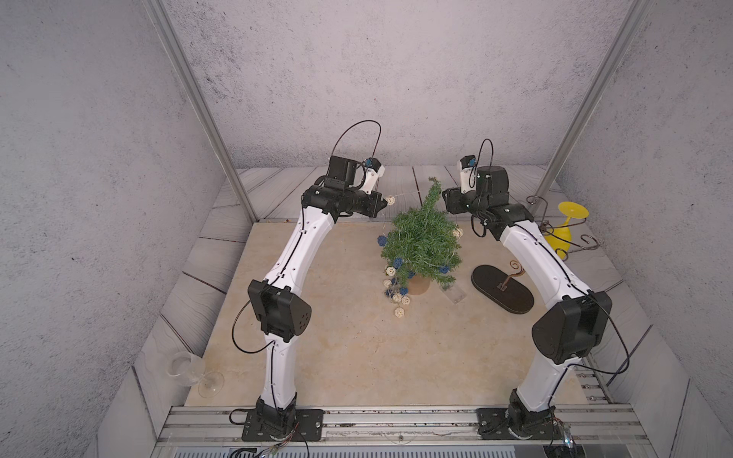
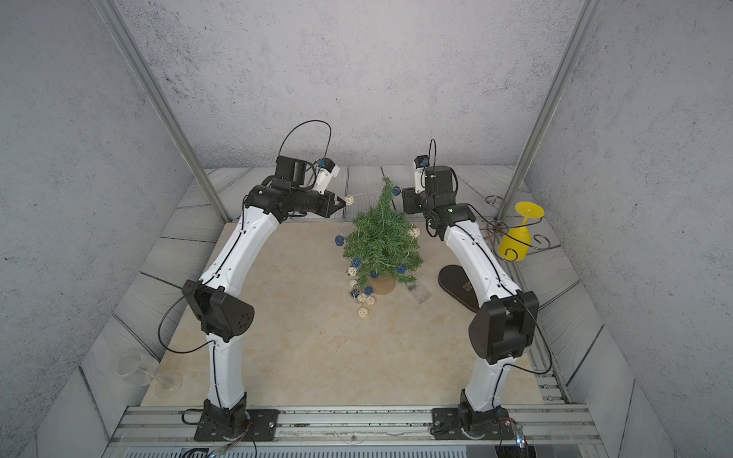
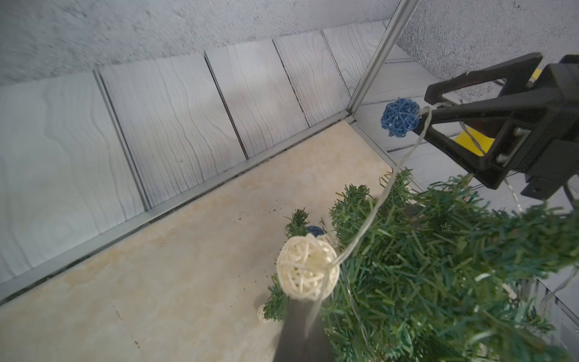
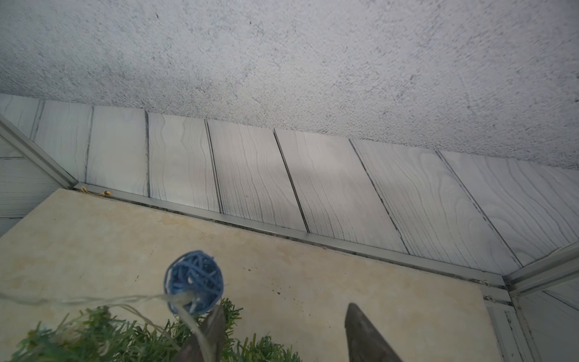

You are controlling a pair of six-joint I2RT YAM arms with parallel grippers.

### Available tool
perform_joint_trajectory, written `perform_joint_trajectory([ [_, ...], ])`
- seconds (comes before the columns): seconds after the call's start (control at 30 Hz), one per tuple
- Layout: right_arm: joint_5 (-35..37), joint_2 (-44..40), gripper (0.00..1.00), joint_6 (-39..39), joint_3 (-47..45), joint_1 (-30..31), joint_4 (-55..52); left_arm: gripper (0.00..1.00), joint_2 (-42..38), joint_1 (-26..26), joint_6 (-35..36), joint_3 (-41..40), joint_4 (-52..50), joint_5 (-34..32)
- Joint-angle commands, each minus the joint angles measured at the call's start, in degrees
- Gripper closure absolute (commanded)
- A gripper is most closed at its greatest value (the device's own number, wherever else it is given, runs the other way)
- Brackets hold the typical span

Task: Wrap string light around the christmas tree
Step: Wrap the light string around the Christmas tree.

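L gripper (image 1: 383, 204) pinches string light (image 3: 308, 271); R gripper (image 4: 285, 308) parted.

One christmas tree (image 1: 422, 242), one string light (image 1: 399, 312)

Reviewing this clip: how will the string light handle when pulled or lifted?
Likely floppy: the string light drapes loosely around the tree. Probably light for its length: thin wire, hollow-looking woven balls. Its balls may well snag on the needles when pulled.
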Motion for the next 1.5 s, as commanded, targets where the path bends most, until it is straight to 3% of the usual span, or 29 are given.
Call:
perform_joint_trajectory([
  [0.0, 1.4, -0.1, 0.39, -1.1, -0.4, 0.0, -2.2, 1.00, 1.1, 0.4, -1.6, -2.3, 1.6, 3.7],
  [0.1, 1.1, -1.6, 0.38, -1.8, -2.9, 0.0, -1.1, 1.00, -0.5, 0.4, -2.4, -7.1, 4.2, 3.8],
  [0.3, 3.2, -4.5, 0.25, -2.8, -4.2, 0.0, -4.2, 1.00, -6.0, 0.5, -4.4, -15.9, 10.1, 4.3],
  [0.7, 10.0, -9.8, 0.25, -4.8, -9.3, 0.1, 0.0, 1.00, -8.2, 0.5, -5.2, -14.7, 11.9, 0.8],
  [0.8, 7.8, -10.4, 0.25, -4.7, -10.5, 0.0, 1.5, 1.00, -8.2, 0.5, -5.0, -11.9, 10.2, 1.3],
  [1.0, 5.0, -12.1, 0.24, -2.0, -13.1, 0.1, 4.8, 1.00, -12.4, 0.5, -5.6, -17.5, 12.6, 1.6],
  [1.13, 4.7, -14.5, 0.20, 0.3, -14.3, 0.2, 5.4, 1.00, -15.7, 0.7, -7.0, -20.2, 12.5, 5.1],
  [1.27, 3.6, -17.8, 0.06, 2.0, -17.7, 0.3, 7.3, 1.00, -18.9, 0.6, -8.9, -23.8, 12.8, 6.6],
  [1.47, 3.3, -25.8, 0.05, 3.6, -25.1, 0.7, 8.4, 1.00, -21.8, 0.7, -9.3, -29.4, 13.6, 8.2],
])
